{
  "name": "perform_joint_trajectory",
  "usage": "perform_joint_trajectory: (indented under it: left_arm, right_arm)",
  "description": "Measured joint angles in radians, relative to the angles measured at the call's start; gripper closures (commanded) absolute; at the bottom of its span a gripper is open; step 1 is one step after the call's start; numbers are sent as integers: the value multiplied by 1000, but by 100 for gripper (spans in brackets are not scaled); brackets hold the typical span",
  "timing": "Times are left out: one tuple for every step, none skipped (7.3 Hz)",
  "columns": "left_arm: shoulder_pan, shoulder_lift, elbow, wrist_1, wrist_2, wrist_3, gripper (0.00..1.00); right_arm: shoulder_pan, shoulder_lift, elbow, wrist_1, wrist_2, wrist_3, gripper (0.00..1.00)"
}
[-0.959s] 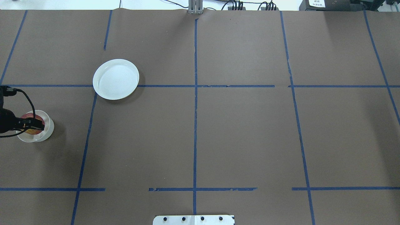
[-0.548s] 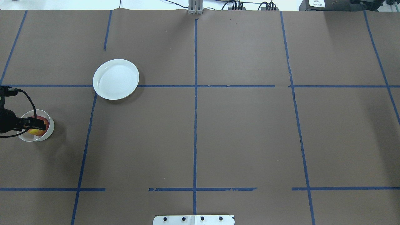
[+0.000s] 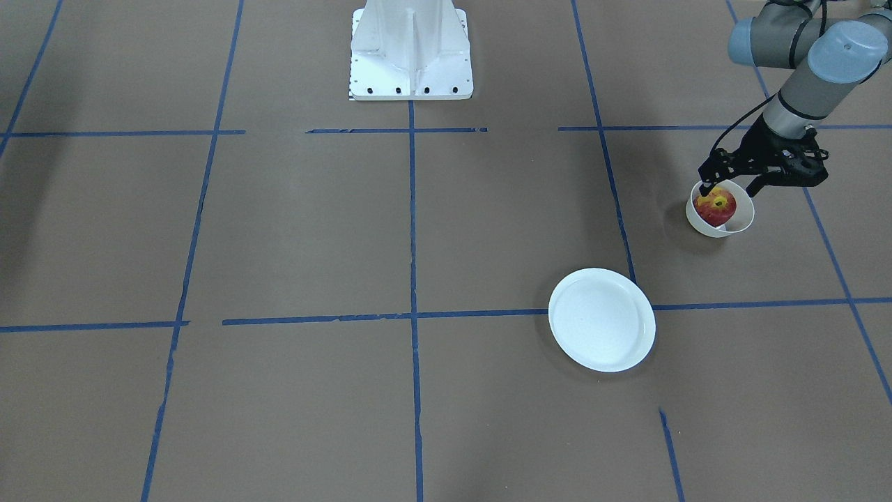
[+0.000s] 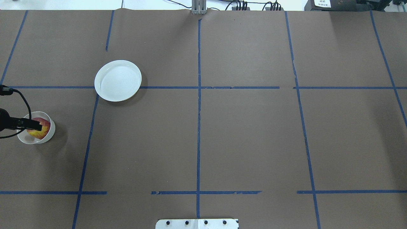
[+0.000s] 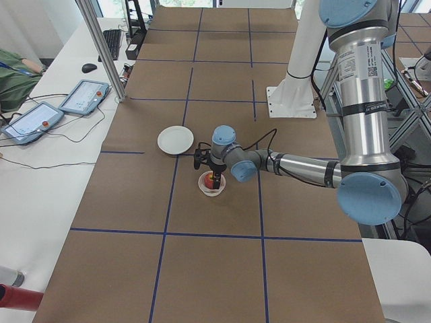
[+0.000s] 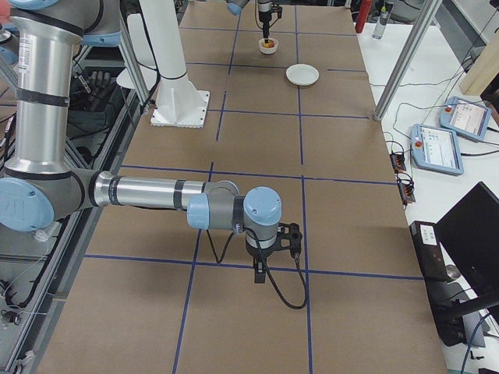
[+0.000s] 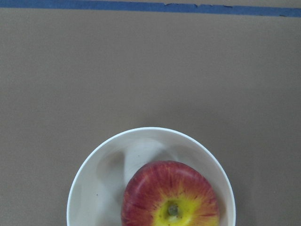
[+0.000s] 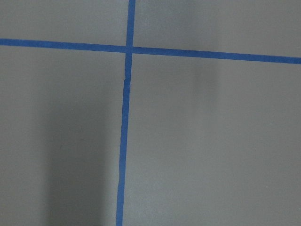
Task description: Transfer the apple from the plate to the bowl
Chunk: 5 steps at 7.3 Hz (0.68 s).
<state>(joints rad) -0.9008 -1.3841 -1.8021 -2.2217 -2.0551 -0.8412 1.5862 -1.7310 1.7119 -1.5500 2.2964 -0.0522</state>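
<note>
The apple (image 3: 716,206) rests inside the bowl (image 3: 744,217). The plate (image 3: 602,319) lies bare, well apart from it on the desk (image 3: 279,230). The left hand (image 3: 729,188) hangs over the bowl's rim, fingers spread, gripping nothing. Within the last second it has drawn back slightly, uncovering the apple. Judgement: transfer complete; only retraction remains. Right hand (image 6: 269,251): opening cannot be determined.

Bench (image 4: 248,140): covered in brown paper across the whole overhead frame.
Tape lines (image 4: 198,127): blue, laid on the paper as a grid of large rectangles.
Plate (image 4: 118,80): set in the upper left, over a tape crossing.
Bowl (image 4: 51,135): set at the far left edge, well apart from the plate.
Base mount (image 4: 197,223): white, at the bottom centre.
</note>
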Motion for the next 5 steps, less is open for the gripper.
perform_joint_trajectory:
  left_arm:
    - [-66, 1, -2, 43, -1, 128, 1]
    - [-147, 0, -2, 110, -10, 280, 1]
    - [-241, -5, 0, 193, -49, 445, 0]
    - [-353, -11, 4, 284, -122, 603, 0]
    - [-475, -16, 11, 375, -203, 746, 0]
  right_arm:
    - [0, 0, 0, 0, 0, 0, 0]
    - [0, 1, 0, 0, 0, 0, 0]
    - [0, 1, 0, 1, 0, 0, 0]
    - [0, 1, 0, 1, 0, 0, 0]
    - [0, 0, 0, 1, 0, 0, 0]
